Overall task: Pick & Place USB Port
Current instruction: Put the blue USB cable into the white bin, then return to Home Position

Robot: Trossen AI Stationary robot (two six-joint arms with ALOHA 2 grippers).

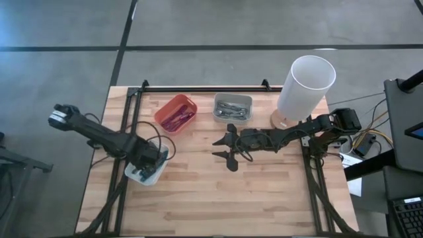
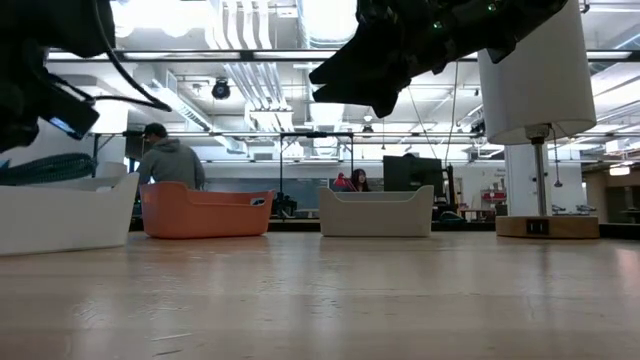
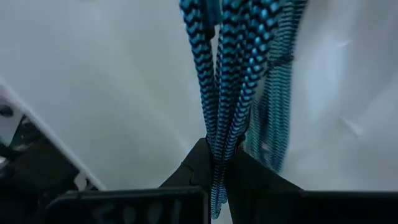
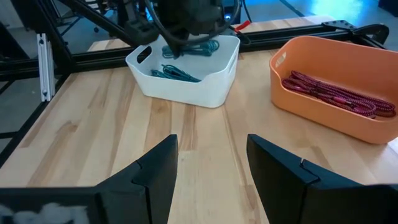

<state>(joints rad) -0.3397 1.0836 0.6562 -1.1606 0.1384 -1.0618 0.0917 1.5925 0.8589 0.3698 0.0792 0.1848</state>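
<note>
A white bin (image 1: 142,175) near the table's left edge holds teal-blue braided USB cables (image 4: 180,73). My left gripper (image 1: 151,162) reaches down into this bin and is shut on strands of the cable (image 3: 236,56). My right gripper (image 1: 225,149) hovers open above the middle of the table, touching nothing; its fingers (image 4: 158,165) point toward the white bin (image 4: 186,81). In the low view it hangs high over the tabletop (image 2: 370,75). My left gripper (image 3: 219,157) pinches several strands of the blue-and-black braided cable (image 3: 219,134) between its two fingers, inside the white bin. It comes in from above, slanting down. The strands run on away from the fingertips against the bin's white inside.
An orange bin (image 1: 176,112) with dark red cables and a grey bin (image 1: 232,107) with grey cables stand at the far side. A white lamp (image 1: 304,82) on a wooden base stands at the far right. Bare wood lies in the near half (image 1: 218,198).
</note>
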